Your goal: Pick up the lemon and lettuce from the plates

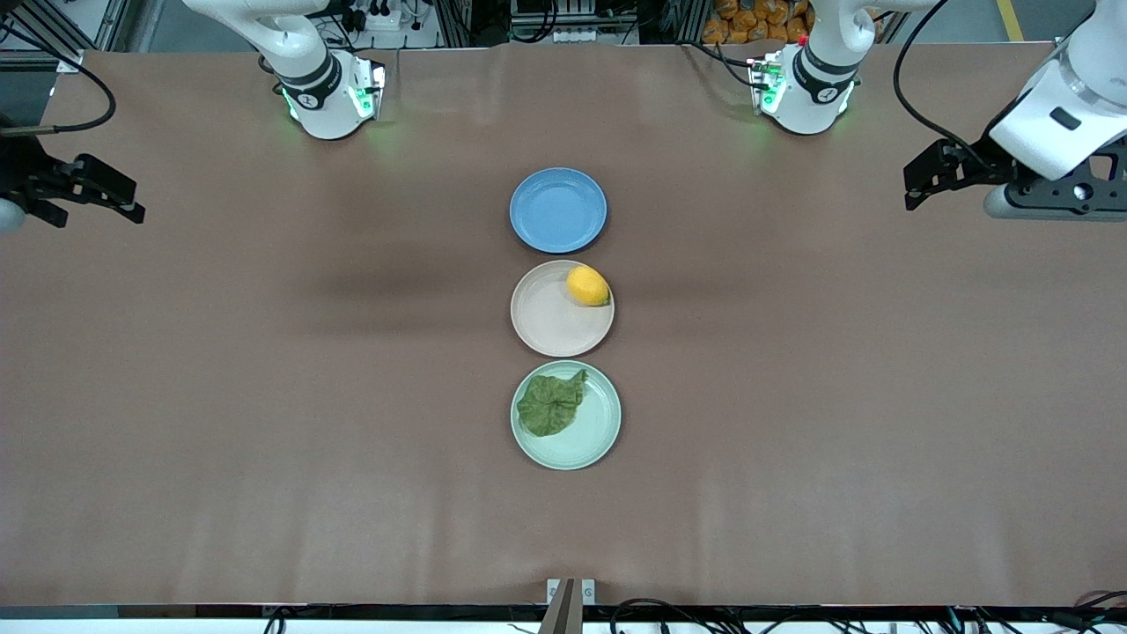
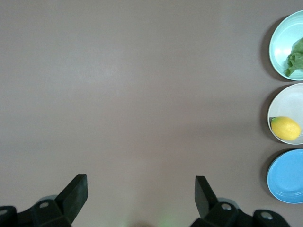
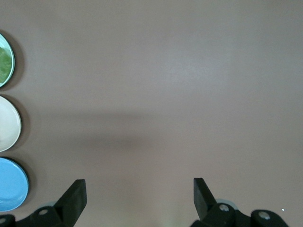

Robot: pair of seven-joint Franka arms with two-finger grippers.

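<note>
The lemon (image 1: 587, 286) lies on the beige-pink plate (image 1: 550, 321) at mid-table, near the plate's edge toward the left arm's end. The lettuce (image 1: 551, 403) lies on the mint green plate (image 1: 592, 431), nearer the front camera. My left gripper (image 1: 916, 185) is open and empty, up over the left arm's end of the table. My right gripper (image 1: 132, 204) is open and empty, up over the right arm's end. The left wrist view shows the lemon (image 2: 285, 128), the lettuce (image 2: 296, 59) and all three plates. The right wrist view shows only the plates' edges, mint green (image 3: 10, 56), beige-pink (image 3: 10, 124) and blue.
A bare blue plate (image 1: 558, 210) stands in line with the other two, farther from the front camera. Brown table surface (image 1: 264, 396) stretches wide on both sides of the plates. Both arm bases stand along the table's back edge.
</note>
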